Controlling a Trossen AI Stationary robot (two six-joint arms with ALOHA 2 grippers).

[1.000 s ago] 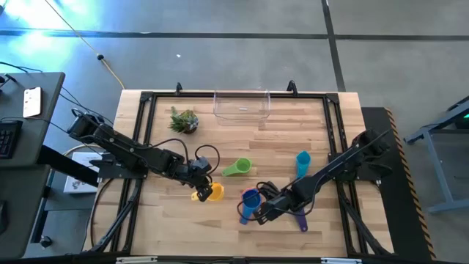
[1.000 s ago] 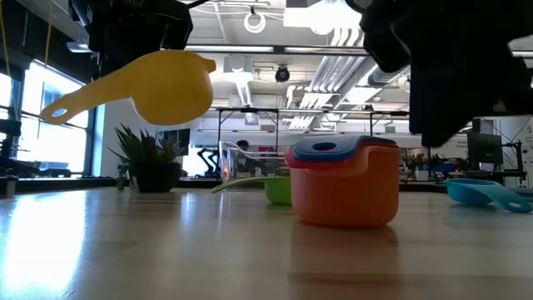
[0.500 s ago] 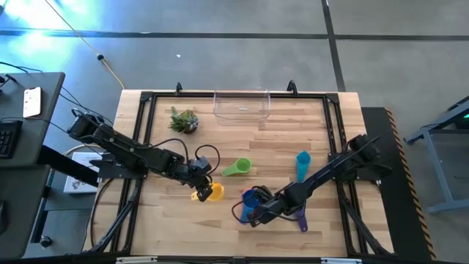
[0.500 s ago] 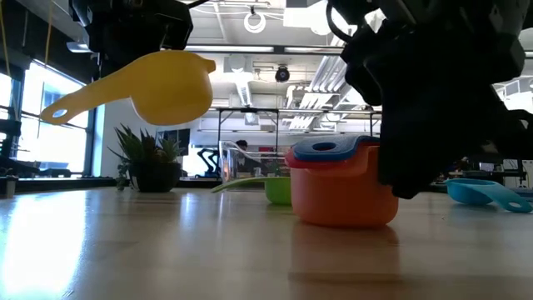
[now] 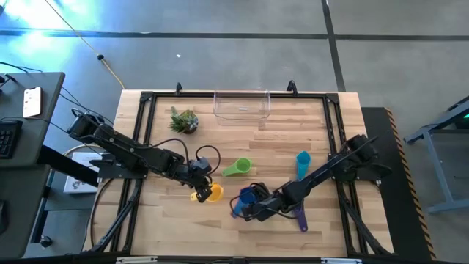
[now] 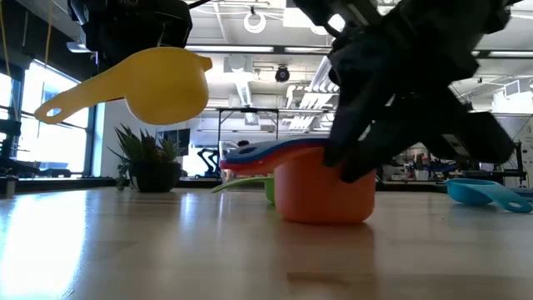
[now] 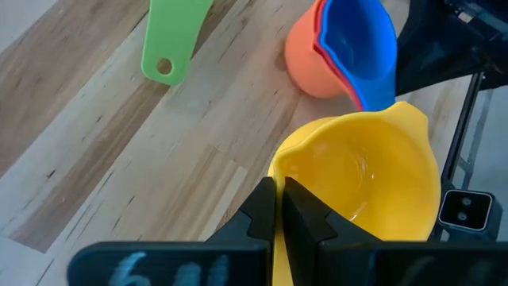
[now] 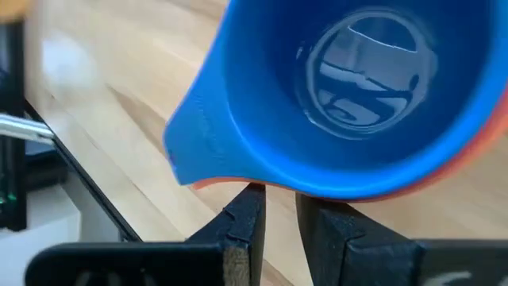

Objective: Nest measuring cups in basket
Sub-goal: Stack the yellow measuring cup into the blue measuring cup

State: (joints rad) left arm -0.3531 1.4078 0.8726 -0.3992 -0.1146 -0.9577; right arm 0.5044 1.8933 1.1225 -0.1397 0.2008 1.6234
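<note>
My left gripper [image 5: 201, 181] is shut on the yellow measuring cup [image 5: 213, 193] and holds it above the table, left of centre. Just right of it, the blue cup sits nested in a red and an orange one [image 5: 249, 196], and this stack [image 6: 325, 192] stands on its base on the wood. My right gripper [image 5: 255, 208], fingers nearly together, comes in low against the stack's right side. The green cup [image 5: 238, 168], teal cup [image 5: 302, 163] and purple cup [image 5: 300, 218] lie apart on the table. The clear basket [image 5: 242, 104] stands at the far edge. My left gripper pinches the yellow cup at its rim [image 7: 279, 171] on the side nearest the wrist, coming from above; the fingers hide the exact spot. The cup [image 6: 158, 83] is lifted clear, mouth up, with its handle [image 6: 67, 104] sticking out toward the table's left. My right gripper meets the outer wall of the orange cup just under the rim [image 8: 230, 184] with its fingertips [image 8: 250, 199], coming slanting down from the table's right. The rim hides the tips. The stack stays on the table, handles [image 6: 250, 154] pointing left.
A small spiky potted plant [image 5: 185, 119] stands far left of the basket. A black frame [image 5: 146, 99] runs round the table top. Bare wood lies between the cups and the basket [image 6: 241, 158]. Beyond the table there are desks and a window.
My right gripper has come down and moved toward the table's left, against the nested stack. The stack has slid a little leftward and turned about on its base, so its handles now point toward the left edge. The yellow cup has stayed aloft.
</note>
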